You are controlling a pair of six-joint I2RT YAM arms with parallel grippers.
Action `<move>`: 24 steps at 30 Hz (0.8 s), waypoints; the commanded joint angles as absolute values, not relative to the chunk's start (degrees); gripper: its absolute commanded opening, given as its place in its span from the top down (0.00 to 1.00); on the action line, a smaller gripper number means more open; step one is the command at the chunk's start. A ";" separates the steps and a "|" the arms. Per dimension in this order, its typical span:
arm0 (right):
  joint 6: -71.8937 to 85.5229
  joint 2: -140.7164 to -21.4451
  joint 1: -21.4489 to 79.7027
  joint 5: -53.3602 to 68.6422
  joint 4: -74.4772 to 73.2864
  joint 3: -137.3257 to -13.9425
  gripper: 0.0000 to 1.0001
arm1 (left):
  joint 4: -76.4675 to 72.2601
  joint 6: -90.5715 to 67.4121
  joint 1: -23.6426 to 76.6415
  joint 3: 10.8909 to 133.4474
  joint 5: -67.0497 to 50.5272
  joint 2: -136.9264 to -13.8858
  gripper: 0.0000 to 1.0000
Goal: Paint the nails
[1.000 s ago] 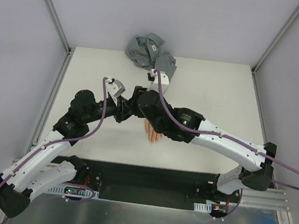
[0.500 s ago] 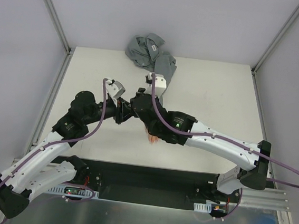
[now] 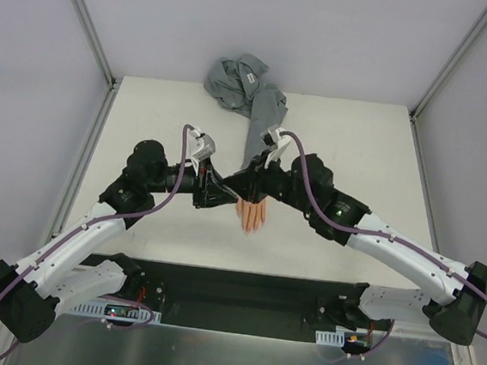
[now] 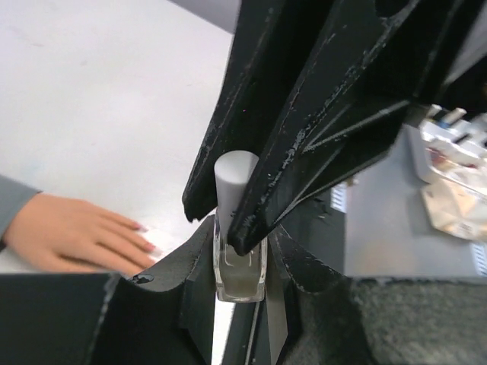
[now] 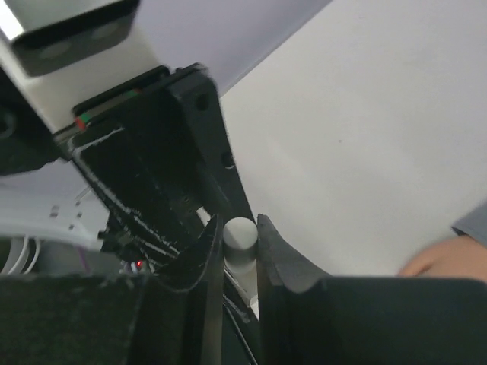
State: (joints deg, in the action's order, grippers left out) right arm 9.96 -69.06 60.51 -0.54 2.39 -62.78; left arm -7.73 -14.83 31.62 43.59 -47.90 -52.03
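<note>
A peach mannequin hand (image 3: pixel 251 213) with a grey sleeve (image 3: pixel 262 120) lies palm down mid-table, fingers toward me; its tiny nails (image 4: pixel 151 246) show pink in the left wrist view. My left gripper (image 4: pixel 242 266) is shut on a small clear bottle (image 4: pixel 240 275), held above the table just left of the hand. My right gripper (image 5: pixel 237 242) is shut on the bottle's white cap (image 5: pixel 240 234), which also shows in the left wrist view (image 4: pixel 234 171). Both grippers meet nose to nose (image 3: pixel 230 187) over the hand's wrist.
The sleeve bunches into a crumpled grey heap (image 3: pixel 236 77) at the table's far edge. Grey walls with metal frame posts (image 3: pixel 86 21) close in the back and sides. A black strip (image 3: pixel 233 289) runs along the near edge by the arm bases.
My right arm has swung from lying across the hand to the right side, uncovering the fingers. My left gripper has moved right and slightly back. The two grippers now meet at the bottle.
</note>
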 commanded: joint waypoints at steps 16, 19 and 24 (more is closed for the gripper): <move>4.04 -64.96 55.81 28.77 6.71 -61.87 0.60 | -20.58 -17.24 32.96 43.50 -64.43 -50.10 1.00; 3.69 -63.37 58.44 14.45 -1.39 -64.94 0.40 | -16.35 -14.24 32.96 44.12 -58.29 -50.28 1.00; 6.58 -63.89 63.36 -6.91 -10.00 -71.00 0.19 | -11.69 -10.02 32.96 44.13 -46.62 -47.82 1.00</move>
